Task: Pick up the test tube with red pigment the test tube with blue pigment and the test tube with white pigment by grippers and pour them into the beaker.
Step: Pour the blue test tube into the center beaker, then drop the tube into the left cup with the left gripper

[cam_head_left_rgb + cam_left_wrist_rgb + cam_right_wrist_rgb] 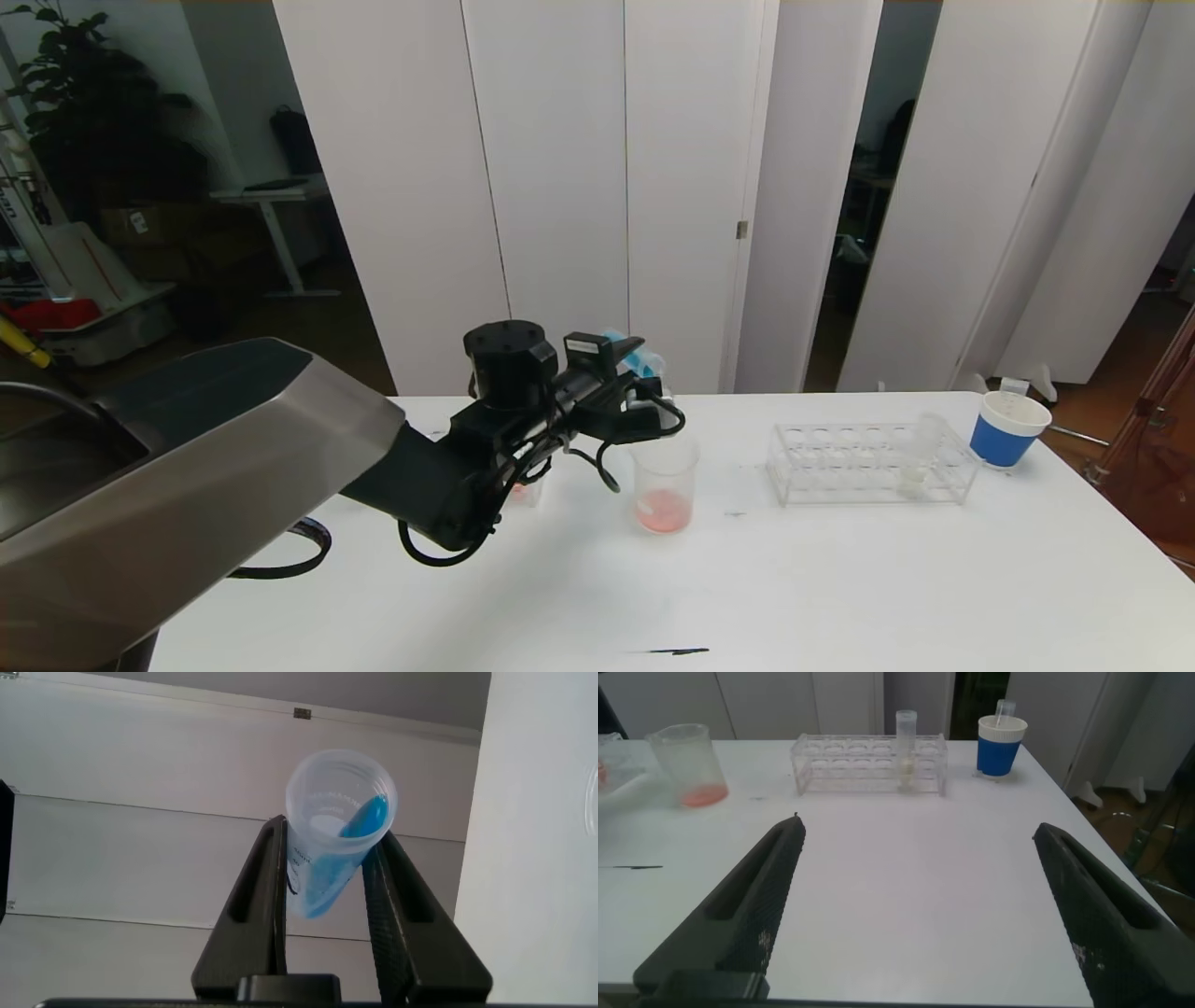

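Left gripper (327,873) clenched around the test tube with blue pigment (338,831), above the beaker (664,485).

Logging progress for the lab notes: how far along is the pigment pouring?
Red looks done: the clear glass beaker holds orange-red liquid. In hand: the left claw, shut on the clear tube of blue pigment, holds it above the beaker. Left: the whitish-pigment tube stands in the clear rack.
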{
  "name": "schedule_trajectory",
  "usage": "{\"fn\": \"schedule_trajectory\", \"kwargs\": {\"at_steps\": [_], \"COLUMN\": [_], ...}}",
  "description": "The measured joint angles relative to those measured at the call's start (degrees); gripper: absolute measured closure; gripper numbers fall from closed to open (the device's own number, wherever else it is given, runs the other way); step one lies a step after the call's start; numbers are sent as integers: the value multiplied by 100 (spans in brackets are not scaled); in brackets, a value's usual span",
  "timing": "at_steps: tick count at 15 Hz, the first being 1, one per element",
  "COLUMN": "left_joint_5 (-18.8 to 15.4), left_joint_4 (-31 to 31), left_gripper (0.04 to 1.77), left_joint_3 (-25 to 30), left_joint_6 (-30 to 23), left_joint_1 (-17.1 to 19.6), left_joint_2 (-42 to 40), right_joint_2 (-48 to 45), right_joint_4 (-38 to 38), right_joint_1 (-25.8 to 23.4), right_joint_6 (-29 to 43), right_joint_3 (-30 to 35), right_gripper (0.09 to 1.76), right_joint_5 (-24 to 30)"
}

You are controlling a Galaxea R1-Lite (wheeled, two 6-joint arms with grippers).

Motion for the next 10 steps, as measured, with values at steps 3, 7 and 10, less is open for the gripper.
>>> {"fn": "schedule_trajectory", "kwargs": {"at_steps": [3,7,10], "left_joint_5": [4,30,48], "left_joint_4": [-107,-286,-289], "left_gripper": [123,123,123], "left_joint_3": [11,10,-17], "left_joint_6": [45,73,76], "left_joint_1": [-15,-48,-56], "left_joint_2": [6,72,116], "right_joint_2": [0,0,0], "right_joint_4": [-2,-2,0], "right_joint_1": [0,0,0], "right_joint_6": [-2,-2,0], "right_joint_3": [0,0,0], "right_gripper": [10,10,10], "right_joint_5": [2,2,0]}}
